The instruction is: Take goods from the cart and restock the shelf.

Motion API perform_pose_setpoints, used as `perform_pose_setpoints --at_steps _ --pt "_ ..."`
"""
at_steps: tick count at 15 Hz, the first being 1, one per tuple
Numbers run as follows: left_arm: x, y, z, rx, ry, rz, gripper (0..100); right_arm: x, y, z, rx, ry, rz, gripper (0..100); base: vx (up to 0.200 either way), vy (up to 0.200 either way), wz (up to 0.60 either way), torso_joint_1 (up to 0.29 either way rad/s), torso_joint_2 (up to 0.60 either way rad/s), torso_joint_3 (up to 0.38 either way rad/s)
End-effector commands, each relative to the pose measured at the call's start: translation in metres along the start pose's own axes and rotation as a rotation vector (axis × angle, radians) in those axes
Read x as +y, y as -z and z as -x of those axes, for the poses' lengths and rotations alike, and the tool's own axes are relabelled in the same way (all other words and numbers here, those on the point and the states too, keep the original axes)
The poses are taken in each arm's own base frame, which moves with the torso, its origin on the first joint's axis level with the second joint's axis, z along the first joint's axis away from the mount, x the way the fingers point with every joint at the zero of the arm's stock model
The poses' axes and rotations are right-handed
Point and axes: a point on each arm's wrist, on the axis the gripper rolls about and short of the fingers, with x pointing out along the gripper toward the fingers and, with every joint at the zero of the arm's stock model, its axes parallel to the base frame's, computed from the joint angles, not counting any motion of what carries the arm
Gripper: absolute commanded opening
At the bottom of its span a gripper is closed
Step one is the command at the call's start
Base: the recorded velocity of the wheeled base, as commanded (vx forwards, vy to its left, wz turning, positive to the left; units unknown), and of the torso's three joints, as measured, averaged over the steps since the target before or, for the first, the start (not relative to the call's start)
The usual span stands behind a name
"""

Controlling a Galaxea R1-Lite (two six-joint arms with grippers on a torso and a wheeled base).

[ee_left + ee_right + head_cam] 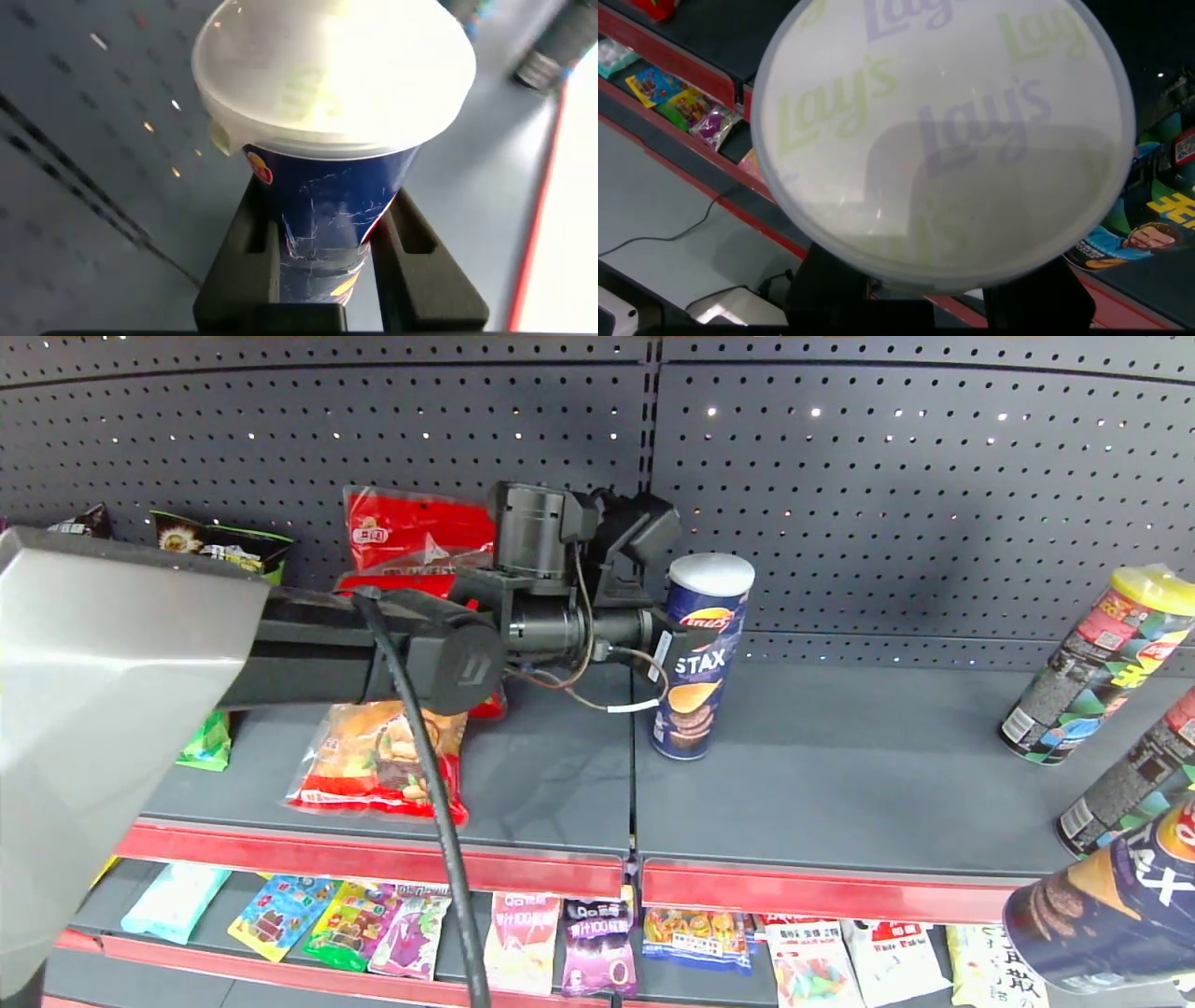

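Head view: left gripper [667, 644] had a can [702, 653] upright on the shelf [840, 775]

On the left wrist view the fingers [238, 271] were clamped on the can's blue body, one on each side, below its white lid. The grip sat above mid-height, probably so the can stayed vertical while it was set down. Its base was at the shelf surface, but whether it touched or hung just above could not be told. The pegboard [887, 504] rose behind the can with a gap between them, which left room for the wrist.

Left of the can and behind the arm, a red bag [415, 537] stood upright. A nut bag [373, 761] lay flat nearer the front edge. Well to the can's right, two black cans [1092, 663] leaned tilted, one nearer the front. The bare stretch between them and the can looked like the spot meant for more stock.

The right gripper [934, 303] had a second can [1111, 905], tilted, low and far right of the can, out in front of the shelf edge. Its lid faced the right wrist camera, and dark fingers [831, 289] closed on its body from both sides. It seemed to be held back there so that the arms would not cross.

Letting go would need the base flat first, since a tall narrow can tips easily
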Motion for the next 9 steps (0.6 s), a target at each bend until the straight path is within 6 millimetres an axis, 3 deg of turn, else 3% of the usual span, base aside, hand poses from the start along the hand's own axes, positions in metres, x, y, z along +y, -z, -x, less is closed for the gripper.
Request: perform_pose_setpoints --at_steps 1,7,9 --pt "-0.021 -0.010 0.031 0.002 0.024 0.001 0 0.000 -0.001 0.000 -0.002 -0.001 0.001 0 0.000 0.000 0.00 0.000 0.00 0.000" --pt "-0.050 0.004 0.047 0.008 0.071 -0.001 0 0.000 0.001 -0.001 0.007 -0.006 0.001 0 0.000 0.000 0.00 0.000 0.00 0.000" --pt "-0.051 0.008 0.048 0.014 0.072 0.001 0 0.000 0.001 -0.001 0.005 -0.006 0.001 0 0.000 0.000 0.00 0.000 0.00 0.000"
